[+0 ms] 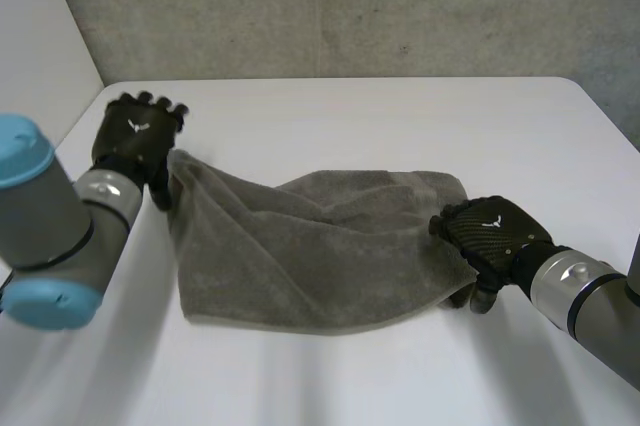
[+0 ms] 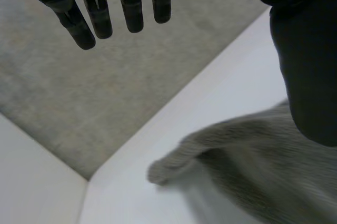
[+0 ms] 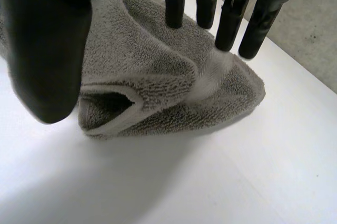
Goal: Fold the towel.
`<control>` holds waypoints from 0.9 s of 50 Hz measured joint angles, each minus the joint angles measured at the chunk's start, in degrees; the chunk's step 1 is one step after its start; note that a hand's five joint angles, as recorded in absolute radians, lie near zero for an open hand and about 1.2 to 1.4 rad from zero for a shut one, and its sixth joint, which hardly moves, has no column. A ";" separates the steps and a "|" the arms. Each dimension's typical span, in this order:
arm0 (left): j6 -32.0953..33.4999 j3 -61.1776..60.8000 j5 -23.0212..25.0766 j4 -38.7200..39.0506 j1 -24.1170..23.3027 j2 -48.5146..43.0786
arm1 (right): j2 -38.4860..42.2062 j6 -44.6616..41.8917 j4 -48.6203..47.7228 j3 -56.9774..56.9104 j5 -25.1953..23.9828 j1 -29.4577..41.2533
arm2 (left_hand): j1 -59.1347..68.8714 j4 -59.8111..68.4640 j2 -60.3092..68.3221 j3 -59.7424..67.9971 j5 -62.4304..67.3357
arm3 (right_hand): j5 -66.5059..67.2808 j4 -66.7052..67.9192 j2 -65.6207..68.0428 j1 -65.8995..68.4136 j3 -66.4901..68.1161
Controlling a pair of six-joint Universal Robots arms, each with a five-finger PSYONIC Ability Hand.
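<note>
Presently: rumpled grey terry-cloth towel [image 1: 320, 251] lies mid white table [image 1: 400, 116], its right corner bunched. Left hand [image 1: 137, 136] sits at the towel's far-left corner, fingers [image 2: 131, 8] straight, wide of the thumb, gripping nothing. Right hand [image 1: 490, 231] is over the towel's right edge, fingers [image 3: 231, 19] straight, holding nothing.

Right hand [image 3: 47, 50], fingers [image 3: 176, 3] straight and thumb apart, over a bunched grey towel [image 3: 147, 77] on a white table [image 3: 237, 182].
</note>
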 measured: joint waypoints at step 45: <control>0.37 -18.40 9.97 -4.57 -1.39 -0.36 | 6.85 1.12 -6.81 -0.91 0.11 -0.29 | 20.45 20.79 21.09 21.70 22.45 | 56.02 56.87 55.80 56.26 56.95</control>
